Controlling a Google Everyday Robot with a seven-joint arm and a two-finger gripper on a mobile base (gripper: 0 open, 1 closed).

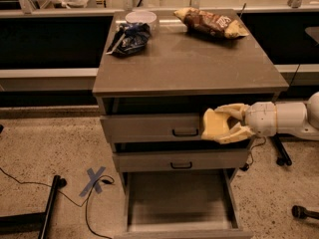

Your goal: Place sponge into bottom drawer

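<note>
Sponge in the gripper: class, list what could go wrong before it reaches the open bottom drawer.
1. The gripper holds the sponge level with the top drawer, high above the bottom drawer; released here, it might bounce out.
2. It hangs far to the right, so a straight descent could clip the middle drawer front or the bottom drawer's right wall.
</note>
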